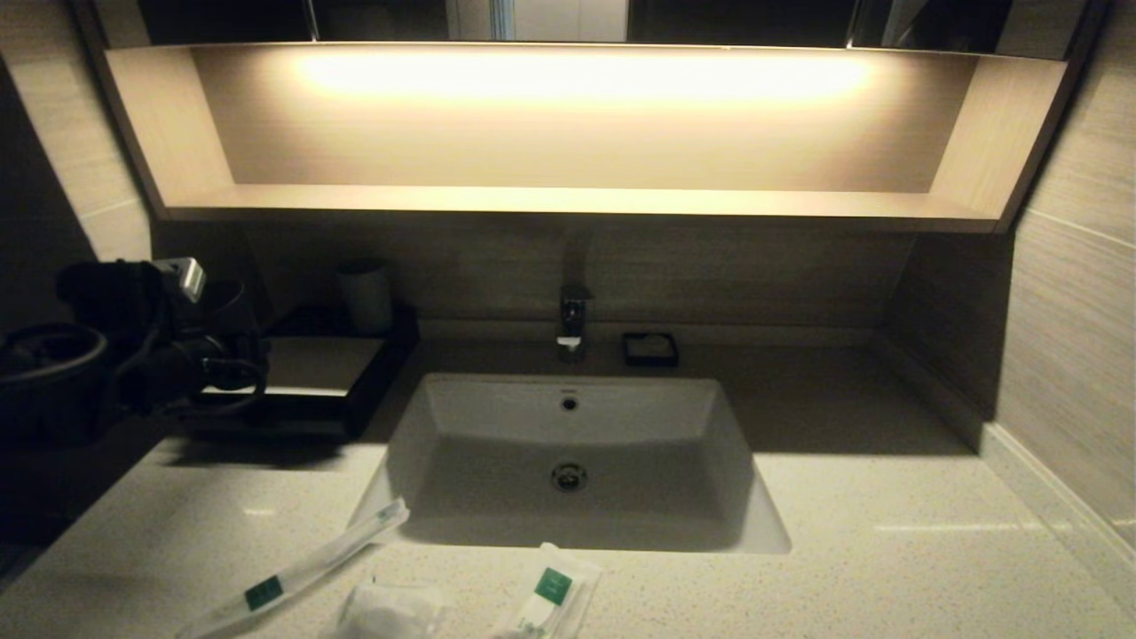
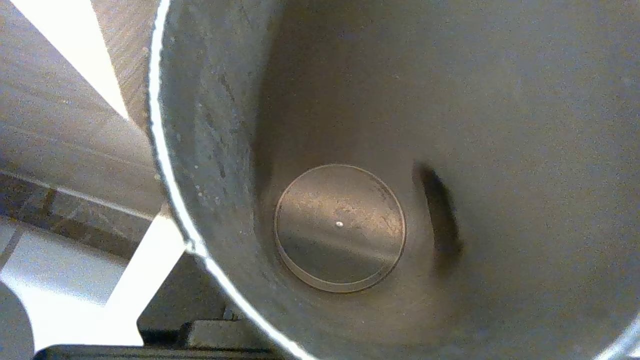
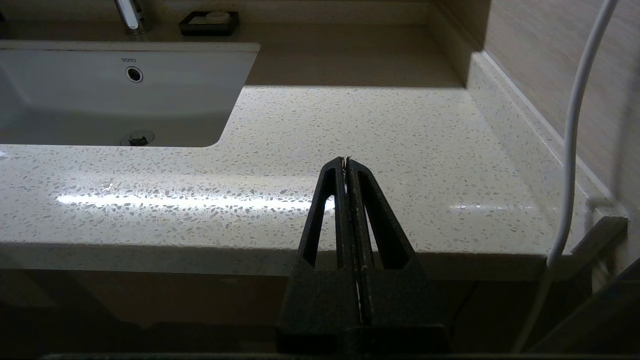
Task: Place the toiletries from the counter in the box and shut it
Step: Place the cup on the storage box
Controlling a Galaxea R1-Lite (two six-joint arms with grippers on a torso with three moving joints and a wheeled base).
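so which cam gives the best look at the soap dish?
Right wrist view: the soap dish sits in shadow but unobstructed at the back of the counter, its pale contents visible. The head view shows it only as a small dark square beside the faucet. The left wrist view misses it entirely.

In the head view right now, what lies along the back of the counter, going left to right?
Left gripper over the black box → pale cup on the box → faucet → small black soap dish.
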